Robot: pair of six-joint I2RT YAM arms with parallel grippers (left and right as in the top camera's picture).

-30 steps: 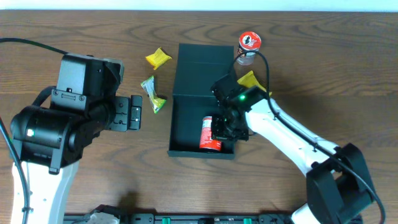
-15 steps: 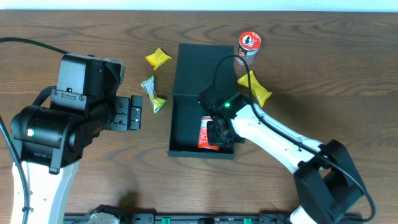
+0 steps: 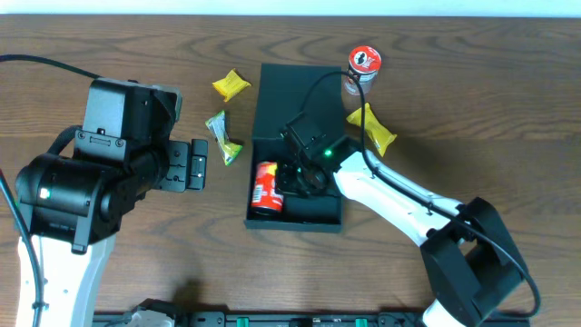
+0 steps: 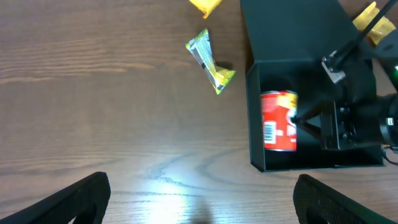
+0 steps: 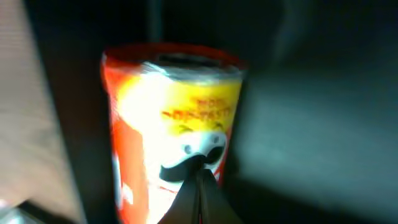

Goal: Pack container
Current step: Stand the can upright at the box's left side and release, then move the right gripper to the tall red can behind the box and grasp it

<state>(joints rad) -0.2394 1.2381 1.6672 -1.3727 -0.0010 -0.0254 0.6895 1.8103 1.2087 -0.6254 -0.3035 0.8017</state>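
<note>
Mid-bench the container [image 3: 295, 223] is sitting open with a red can [image 3: 266, 186] lying inside, the right gripper [image 3: 292, 178] reaching in beside it — its grip impossible to tell — and the left gripper [image 3: 201, 164] hanging wide open, empty; packing is looking under way, probably calling next for a clean lift out.

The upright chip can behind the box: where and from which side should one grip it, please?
Probably grip the upright chip can around its wall below the lid, pincer level from the right: it stands upright, and the container lies to its left.
</note>
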